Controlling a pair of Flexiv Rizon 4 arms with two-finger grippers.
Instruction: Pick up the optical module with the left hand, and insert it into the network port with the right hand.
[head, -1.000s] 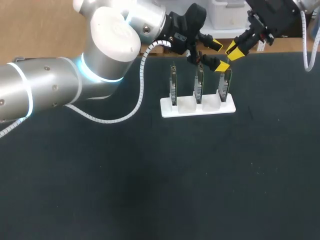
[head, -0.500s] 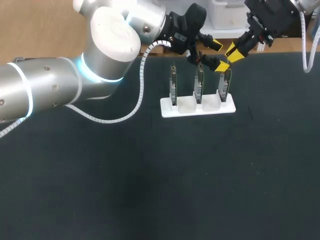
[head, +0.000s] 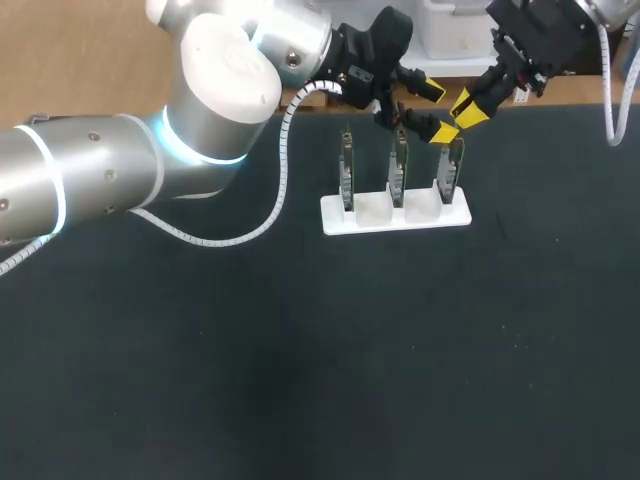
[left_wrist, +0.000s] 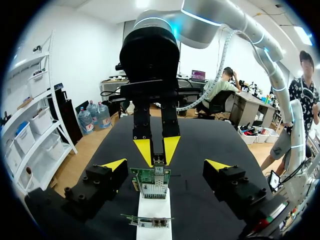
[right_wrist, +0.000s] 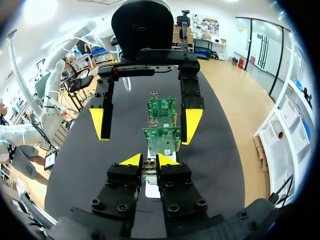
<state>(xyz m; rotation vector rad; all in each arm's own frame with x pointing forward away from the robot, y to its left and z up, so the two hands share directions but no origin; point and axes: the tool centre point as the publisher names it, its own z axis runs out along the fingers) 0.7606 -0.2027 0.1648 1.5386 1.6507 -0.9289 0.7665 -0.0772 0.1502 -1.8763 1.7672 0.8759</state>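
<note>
The right hand (right_wrist: 147, 160) is seen with its yellow-tipped fingers (left_wrist: 145, 150) drawn close together, and a small metal module (left_wrist: 159, 160) is pinched between them from two sides. The module is held just above the upper edge of the right board (left_wrist: 150, 181); whether it touches that edge cannot be told. The left hand (head: 437, 112) is spread wide and nothing is held by it. Its fingers (left_wrist: 114, 165) are placed one on either side of the same board, apart from it, with the right hand's tips between and ahead of them in the left wrist view. Three green boards are stood upright in a row in a white holder (head: 372, 213), which is set on the dark desk (head: 300, 350) near its far edge. The middle board (head: 398, 170) and the left board (head: 346, 172) are touched by neither hand. From above, the two hands are found close together over the right end of the holder, the left arm (head: 120, 170) being brought in from the left side and the right arm (head: 545, 35) from the far right corner. A small white label (head: 361, 76) is carried on the left hand's black body, but its print is too small to be read. Markings on the boards cannot be made out either.
</note>
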